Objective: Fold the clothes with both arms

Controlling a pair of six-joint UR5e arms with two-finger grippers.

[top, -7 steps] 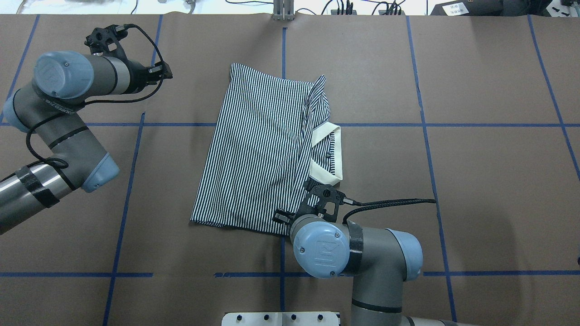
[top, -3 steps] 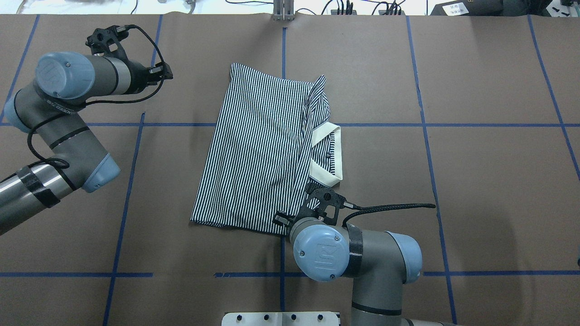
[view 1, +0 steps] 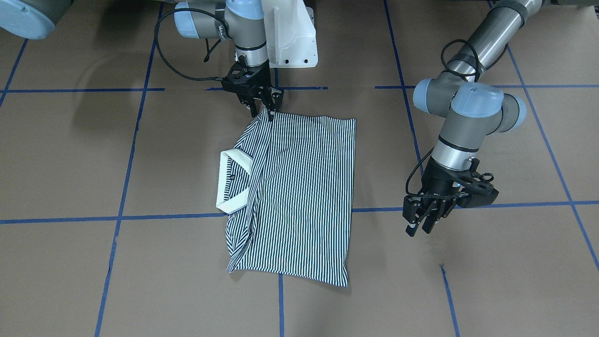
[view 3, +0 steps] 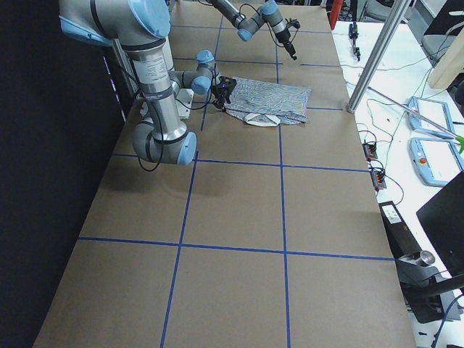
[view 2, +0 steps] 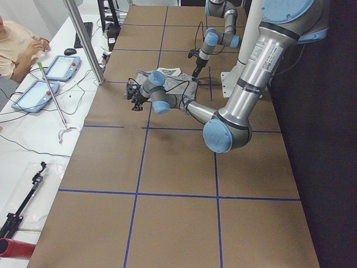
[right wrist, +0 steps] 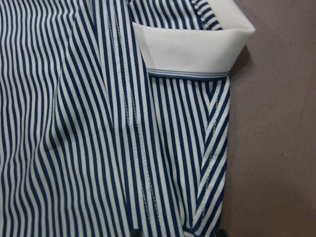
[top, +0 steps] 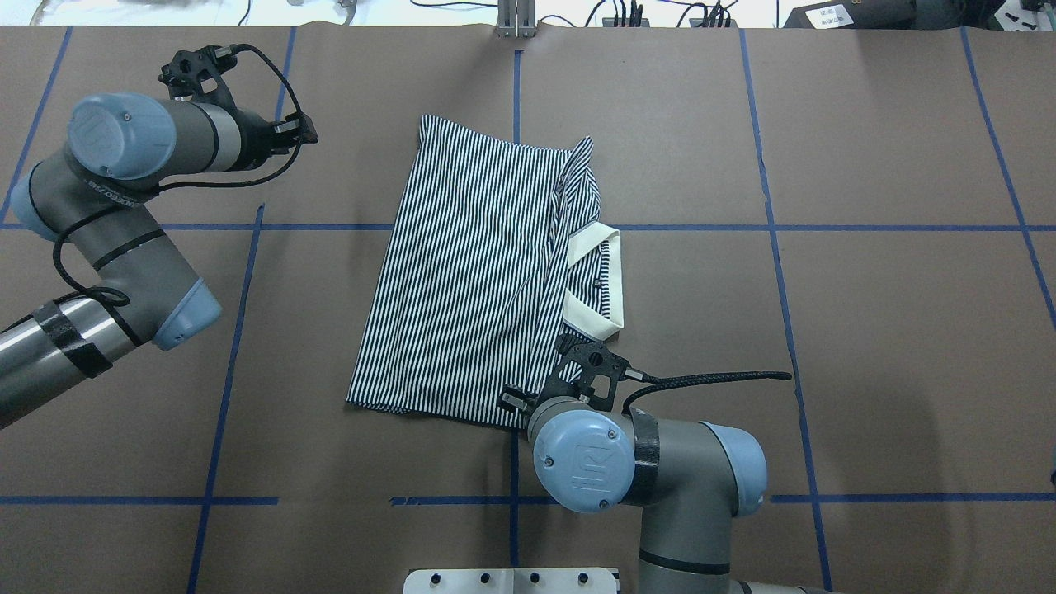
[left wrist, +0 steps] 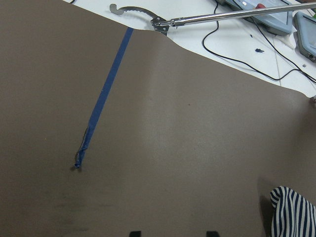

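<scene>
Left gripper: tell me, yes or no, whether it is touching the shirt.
No. The left gripper hangs over bare table, apart from the polo shirt.

Table (top: 891, 346): brown paper cover, gridded with blue tape (top: 866, 228).
Metal post (view 2: 83, 39): standing at the table's edge.
White bench (view 2: 22, 167) beyond it: near tablet (view 2: 34, 95), far tablet (view 2: 61, 67), computer mouse (view 2: 70, 51), long metal grabber (left wrist: 222, 16).
Person (view 2: 14, 47): at the bench, light top, partly in frame.
Black monitor (view 3: 444, 217): cut by the frame edge.
</scene>
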